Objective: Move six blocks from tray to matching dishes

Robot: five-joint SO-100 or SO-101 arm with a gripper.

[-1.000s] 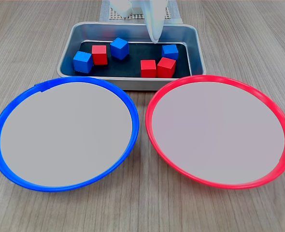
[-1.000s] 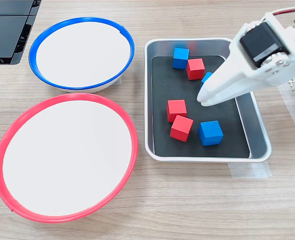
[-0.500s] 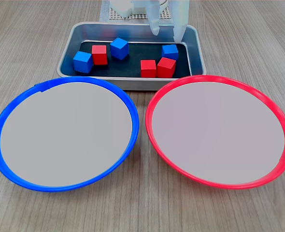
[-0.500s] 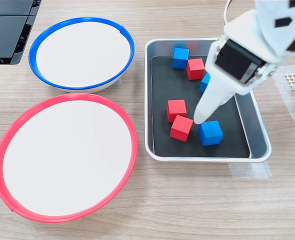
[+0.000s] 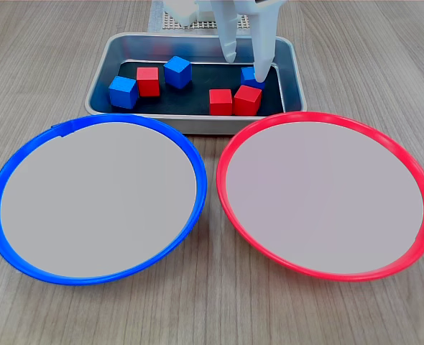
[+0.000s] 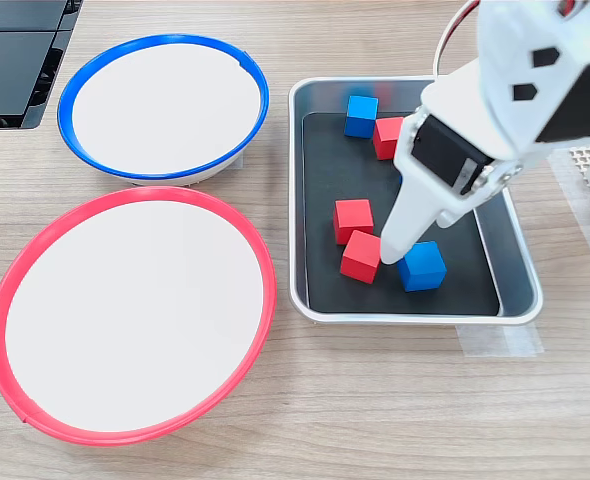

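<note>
First exterior view: gripper [image 5: 248,67] lower than a moment ago, fingers apart, straddling blue block [image 5: 253,75] in tray [image 5: 100,75]; grasp imminent, dishes empty.

The first exterior view looks low across the tabletop [image 5: 47,57] from its front edge toward the tray [image 5: 99,75] at 12 o'clock, while the second exterior view looks steeply down from the side, tray [image 6: 520,280] at 3 o'clock; both share tray and both dishes.
</note>
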